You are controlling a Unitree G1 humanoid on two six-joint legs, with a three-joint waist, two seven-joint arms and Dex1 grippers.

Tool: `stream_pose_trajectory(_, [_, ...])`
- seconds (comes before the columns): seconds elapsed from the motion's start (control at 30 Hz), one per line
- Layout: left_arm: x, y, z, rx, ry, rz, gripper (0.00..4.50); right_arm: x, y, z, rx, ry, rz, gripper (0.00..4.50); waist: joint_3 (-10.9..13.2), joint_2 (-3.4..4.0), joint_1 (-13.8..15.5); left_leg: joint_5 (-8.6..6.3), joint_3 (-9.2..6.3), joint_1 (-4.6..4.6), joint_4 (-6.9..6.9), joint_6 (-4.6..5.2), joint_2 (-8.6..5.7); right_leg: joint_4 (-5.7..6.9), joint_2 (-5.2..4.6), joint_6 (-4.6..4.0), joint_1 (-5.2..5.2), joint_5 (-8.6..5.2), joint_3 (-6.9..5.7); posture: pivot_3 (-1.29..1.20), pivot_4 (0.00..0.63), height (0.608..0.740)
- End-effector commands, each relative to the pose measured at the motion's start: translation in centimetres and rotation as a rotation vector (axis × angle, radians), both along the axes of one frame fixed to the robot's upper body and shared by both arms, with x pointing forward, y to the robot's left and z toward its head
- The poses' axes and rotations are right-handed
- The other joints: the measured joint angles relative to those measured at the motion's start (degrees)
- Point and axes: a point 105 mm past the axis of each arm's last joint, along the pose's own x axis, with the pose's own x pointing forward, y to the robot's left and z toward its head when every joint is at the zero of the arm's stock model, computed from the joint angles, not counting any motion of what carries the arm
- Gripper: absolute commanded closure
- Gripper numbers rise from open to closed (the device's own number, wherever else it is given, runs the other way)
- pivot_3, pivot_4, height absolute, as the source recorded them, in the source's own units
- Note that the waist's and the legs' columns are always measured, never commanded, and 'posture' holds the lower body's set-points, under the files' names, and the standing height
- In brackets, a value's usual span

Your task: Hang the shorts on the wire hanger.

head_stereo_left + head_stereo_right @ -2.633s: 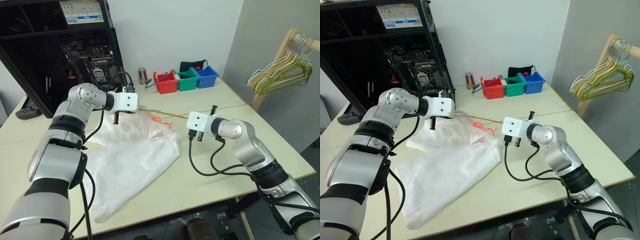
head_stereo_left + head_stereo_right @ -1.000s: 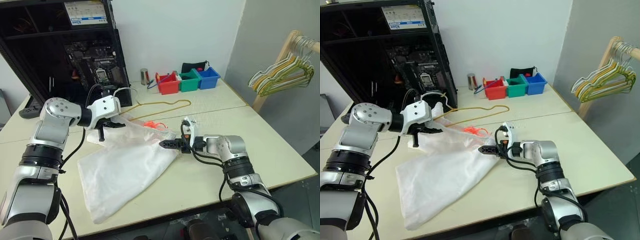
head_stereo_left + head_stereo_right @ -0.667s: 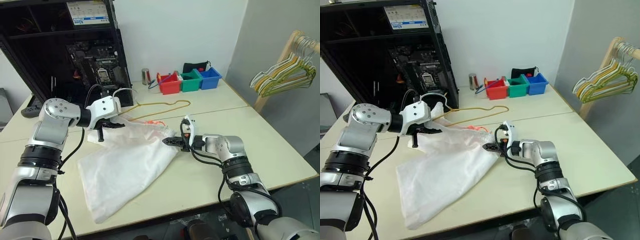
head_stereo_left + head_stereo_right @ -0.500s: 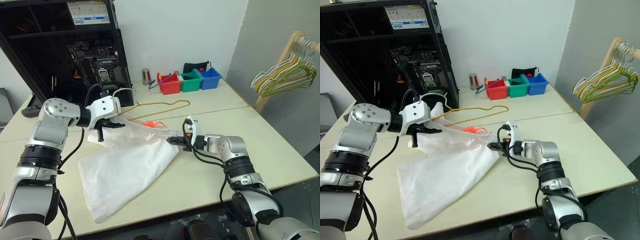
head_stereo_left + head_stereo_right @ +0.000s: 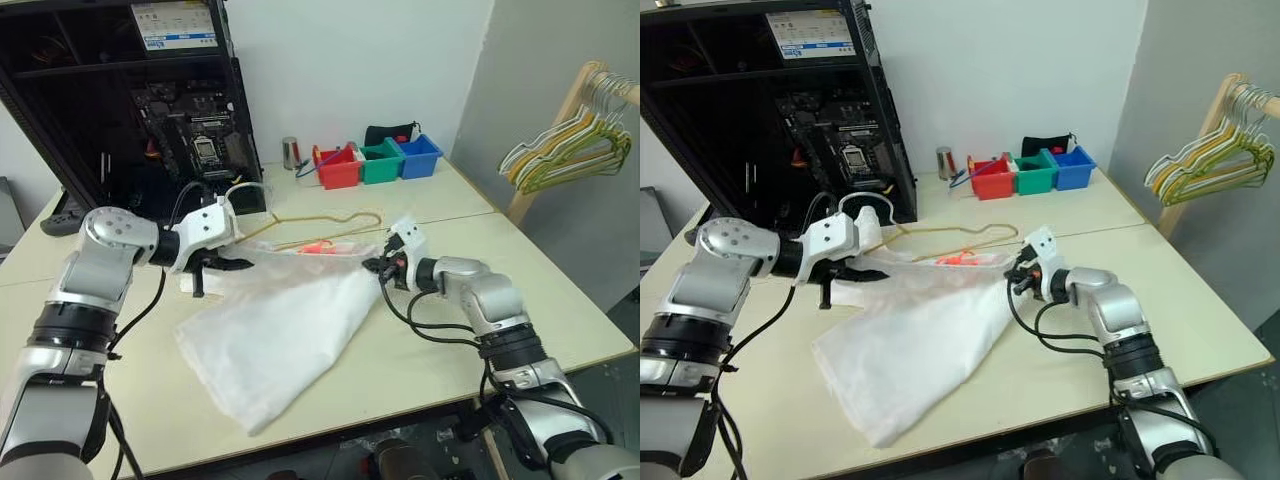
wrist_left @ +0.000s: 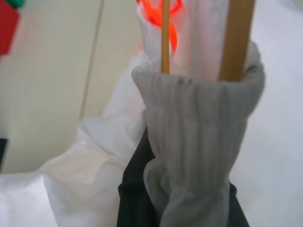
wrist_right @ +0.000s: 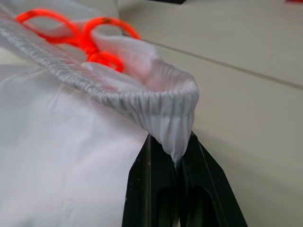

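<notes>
Wrist views: both grippers (image 7: 176, 163) (image 6: 156, 156) pinch the shorts' (image 5: 280, 325) waistband; keep it taut, hanger (image 5: 320, 225) probably just beyond them.

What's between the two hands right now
The waistband of the shorts runs stretched from the left hand to the right hand, both shut on it, with an orange drawstring midway, seen in the left eye view.

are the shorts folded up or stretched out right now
Stretched out: the shorts have their waistband pulled taut between the left gripper and right gripper.
</notes>
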Motion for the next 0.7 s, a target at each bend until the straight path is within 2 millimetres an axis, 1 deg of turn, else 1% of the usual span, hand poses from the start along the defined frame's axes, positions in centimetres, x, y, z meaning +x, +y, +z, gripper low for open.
stream_pose_trajectory(0.03, [-0.3, 1.4, 1.3, 0.044, -0.036, 0.016, 4.5, -0.1, -1.3, 2.0, -0.04, -0.109, 0.002, 4.44, 0.0, 0.0, 0.2, 0.0, -0.01, 0.0, 0.0, 0.0, 0.0, 0.0, 0.02, 0.0, 0.01, 0.0, -0.02, -0.14, 0.0, 0.74])
stream_pose_trajectory(0.13, [0.2, 1.7, 1.2, 0.062, -0.058, 0.029, 4.5, -0.8, -1.4, 2.3, -0.065, -0.124, 0.036, 4.44, 0.0, -0.01, 0.33, 0.0, -0.01, 0.0, 0.02, 0.0, 0.0, 0.0, 0.05, 0.01, 0.05, -0.01, -0.04, -0.14, 0.0, 0.74])
stream_pose_trajectory(0.23, [0.3, 1.7, 1.1, 0.074, -0.057, 0.021, 4.5, -1.2, -1.4, 2.2, -0.079, -0.119, 0.045, 4.44, -0.01, -0.01, 0.39, 0.0, 0.02, 0.0, 0.03, 0.0, -0.02, -0.01, 0.04, 0.02, 0.06, -0.01, -0.04, -0.15, 0.0, 0.74])
stream_pose_trajectory(0.4, [-0.4, 2.6, -0.2, 0.178, -0.028, -0.024, 4.5, -1.9, -1.4, 2.6, -0.103, -0.136, 0.07, 4.44, 0.0, -0.01, 0.39, 0.0, 0.03, -0.01, 0.02, 0.0, -0.02, -0.02, 0.04, 0.01, 0.05, -0.01, -0.03, -0.15, 0.0, 0.74])
stream_pose_trajectory(0.47, [0.1, 2.4, 0.1, 0.164, -0.061, -0.019, 4.5, -1.9, -1.5, 2.6, -0.109, -0.134, 0.067, 4.44, 0.0, -0.01, 0.35, 0.0, 0.02, -0.01, 0.02, 0.0, 0.0, -0.02, 0.04, 0.01, 0.04, -0.01, -0.04, -0.16, 0.0, 0.74])
stream_pose_trajectory(0.6, [2.1, 1.9, 1.7, 0.112, -0.17, 0.027, 4.5, -2.0, -1.9, 1.9, -0.127, -0.113, 0.065, 4.44, -0.01, -0.02, 0.49, 0.0, 0.01, -0.01, 0.02, 0.0, 0.0, -0.03, 0.04, 0.03, 0.05, -0.02, -0.07, -0.15, 0.0, 0.74])
stream_pose_trajectory(0.7, [2.1, 1.2, 2.4, 0.062, -0.167, 0.011, 4.5, -2.3, -2.0, 1.3, -0.129, -0.093, 0.068, 4.44, -0.01, -0.02, 0.58, 0.0, 0.02, -0.01, 0.04, 0.0, -0.04, -0.04, 0.02, 0.23, 0.08, -0.14, -0.05, -0.15, 0.0, 0.74])
